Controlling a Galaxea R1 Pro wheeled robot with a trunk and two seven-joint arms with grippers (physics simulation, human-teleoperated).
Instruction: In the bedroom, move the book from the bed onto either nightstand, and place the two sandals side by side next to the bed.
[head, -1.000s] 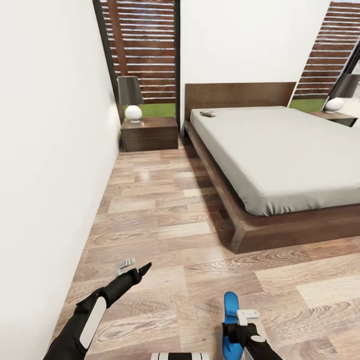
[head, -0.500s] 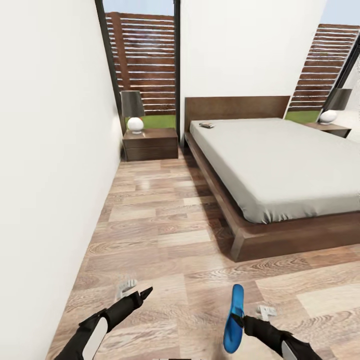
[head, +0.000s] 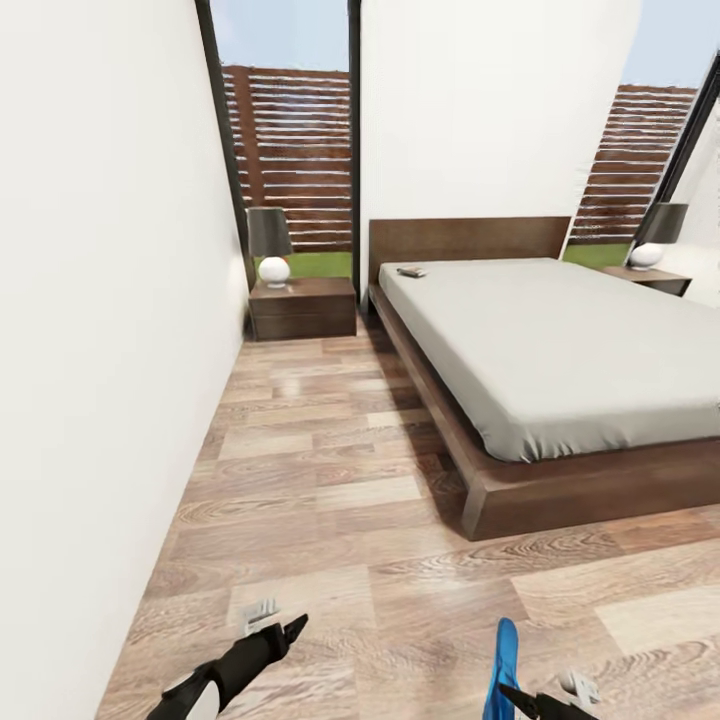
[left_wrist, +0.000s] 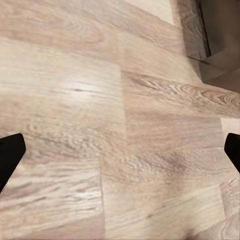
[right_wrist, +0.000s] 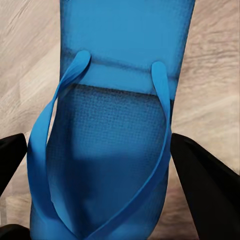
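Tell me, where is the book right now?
In the head view the book lies on the bed, at the mattress corner by the headboard, on the side nearest the nightstand with a lamp.

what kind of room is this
Most likely a bedroom: a low bed with a dark wooden frame and headboard stands against the white wall, a nightstand beside it carries a lamp, and the floor is wood plank.

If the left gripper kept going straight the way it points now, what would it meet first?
Most likely the wood-plank floor. The left gripper is open and empty, and its wrist camera looks along the fingers at bare planks. The corner of the bed lies off to one side, so it probably misses that, though depth is unclear.
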